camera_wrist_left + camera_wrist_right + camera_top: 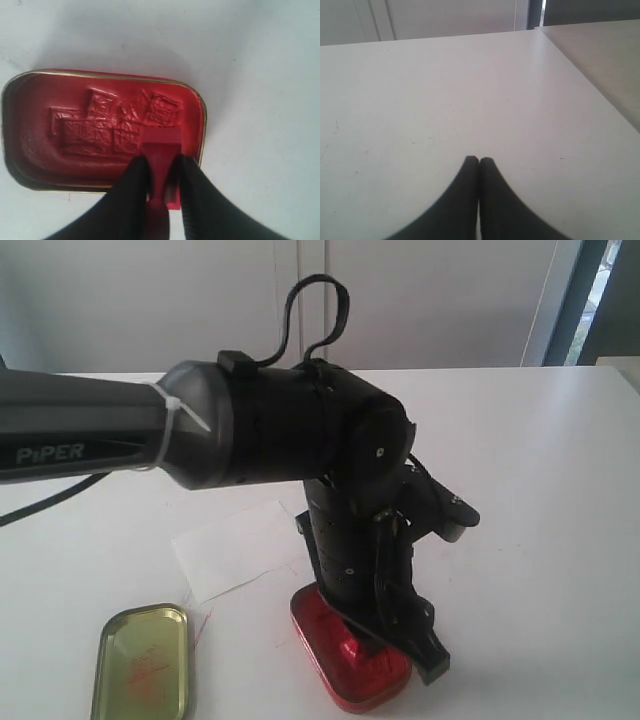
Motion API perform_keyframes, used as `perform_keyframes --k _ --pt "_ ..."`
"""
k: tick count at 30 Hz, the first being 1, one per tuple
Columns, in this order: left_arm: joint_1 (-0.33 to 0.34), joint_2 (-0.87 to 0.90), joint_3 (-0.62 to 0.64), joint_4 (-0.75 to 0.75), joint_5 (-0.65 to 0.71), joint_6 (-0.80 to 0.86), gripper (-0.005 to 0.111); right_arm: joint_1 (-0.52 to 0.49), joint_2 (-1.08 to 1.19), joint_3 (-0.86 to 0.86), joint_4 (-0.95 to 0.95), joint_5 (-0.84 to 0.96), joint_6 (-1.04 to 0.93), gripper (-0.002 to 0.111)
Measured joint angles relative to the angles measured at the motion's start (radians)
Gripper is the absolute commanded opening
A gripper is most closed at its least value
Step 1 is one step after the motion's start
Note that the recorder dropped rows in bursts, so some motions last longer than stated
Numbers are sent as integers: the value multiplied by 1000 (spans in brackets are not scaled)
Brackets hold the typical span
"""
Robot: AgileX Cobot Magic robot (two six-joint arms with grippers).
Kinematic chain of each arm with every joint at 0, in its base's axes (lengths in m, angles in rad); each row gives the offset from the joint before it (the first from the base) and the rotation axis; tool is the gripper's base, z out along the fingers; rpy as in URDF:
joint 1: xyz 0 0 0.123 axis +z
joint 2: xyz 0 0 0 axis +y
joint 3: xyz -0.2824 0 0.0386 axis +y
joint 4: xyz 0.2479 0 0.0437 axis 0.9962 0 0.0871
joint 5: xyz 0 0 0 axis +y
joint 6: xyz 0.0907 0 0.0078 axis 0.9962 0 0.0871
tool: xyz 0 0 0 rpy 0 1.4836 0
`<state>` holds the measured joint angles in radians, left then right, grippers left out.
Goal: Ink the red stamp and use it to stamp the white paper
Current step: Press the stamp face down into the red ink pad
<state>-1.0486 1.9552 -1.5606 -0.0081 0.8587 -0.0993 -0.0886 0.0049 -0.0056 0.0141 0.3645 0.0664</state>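
Observation:
My left gripper (161, 159) is shut on the red stamp (161, 144), gripping its handle with the square base pointing down. The base is over one end of the red ink pad inside the rectangular red tin (30, 170), near the rim; I cannot tell if it touches the ink. The pad shows several pressed square imprints (95, 132). In the exterior view the left gripper (405, 635) stands over the red tin (345, 680) and hides part of the stamp. The white paper (235, 548) lies flat just beyond the tin. My right gripper (479, 160) is shut on nothing above bare table.
The gold-green tin lid (145, 660) lies open side up at the front left, with red smears inside. The left arm's black body (290, 435) reaches across the middle of the table. A table edge (590, 80) runs alongside the right gripper.

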Motion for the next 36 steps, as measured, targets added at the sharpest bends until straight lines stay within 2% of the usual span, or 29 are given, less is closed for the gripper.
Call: perform_keyframes --k 9,16,36 --pt "-8 42 -18 35 27 -3 0 0 0 0 0 0 0 0" --pt "-62 48 -18 214 39 -94 0 0 0 0 0 0 0 0" --pt "-76 103 -35 229 12 -112 0 0 0 0 0 0 0 0"
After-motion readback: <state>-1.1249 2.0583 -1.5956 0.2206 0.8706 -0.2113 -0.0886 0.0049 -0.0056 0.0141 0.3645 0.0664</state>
